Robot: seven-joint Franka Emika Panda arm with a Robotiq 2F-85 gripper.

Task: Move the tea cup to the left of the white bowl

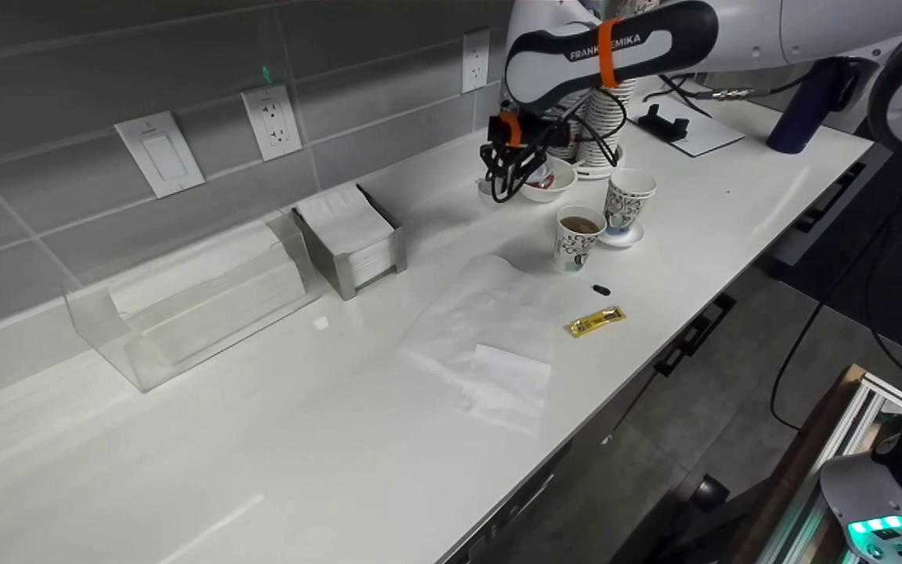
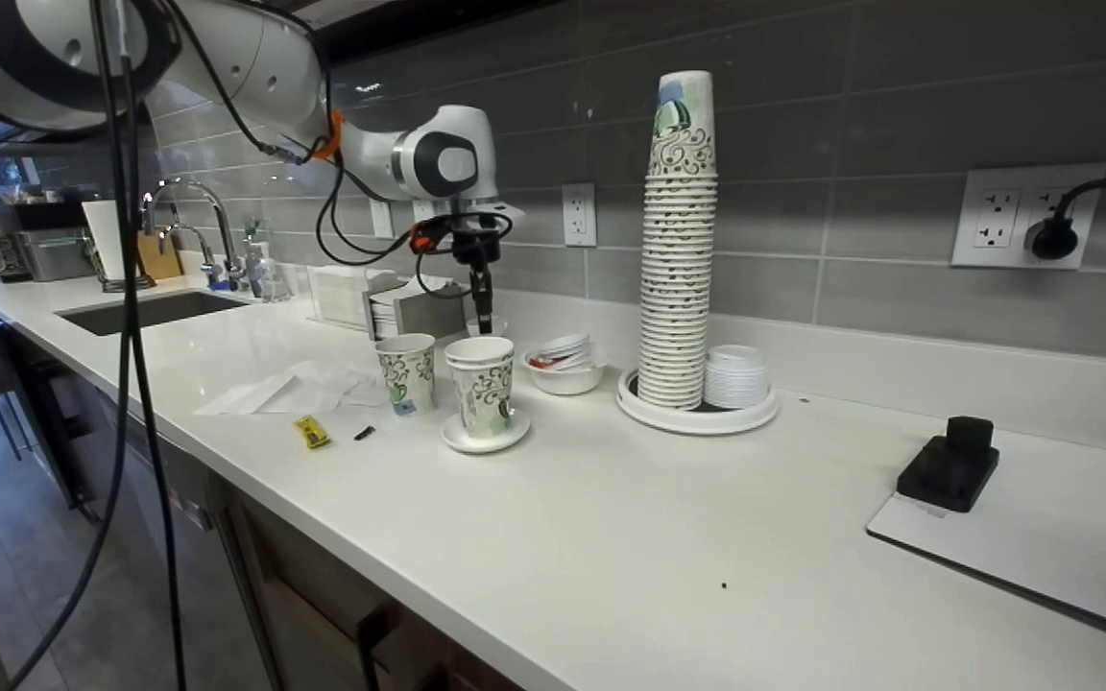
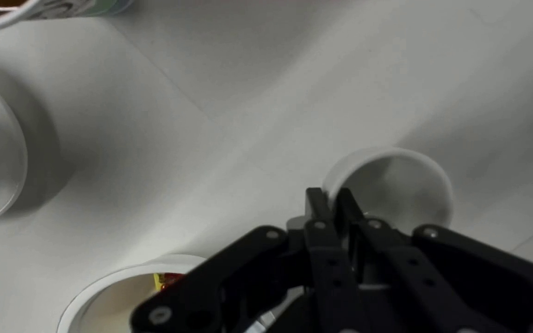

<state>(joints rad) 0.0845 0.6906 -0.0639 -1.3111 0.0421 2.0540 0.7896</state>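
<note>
So, near the white bowl [image 2: 568, 382], we had the gripper [image 3: 332, 193] pinching the tea cup [image 3: 403, 187] by one side of its rim.

Kitchen, sink [image 2: 161, 309], faucet [image 2: 226, 245], white counter [image 2: 601, 518], stacked paper cups [image 2: 677, 278]
</note>
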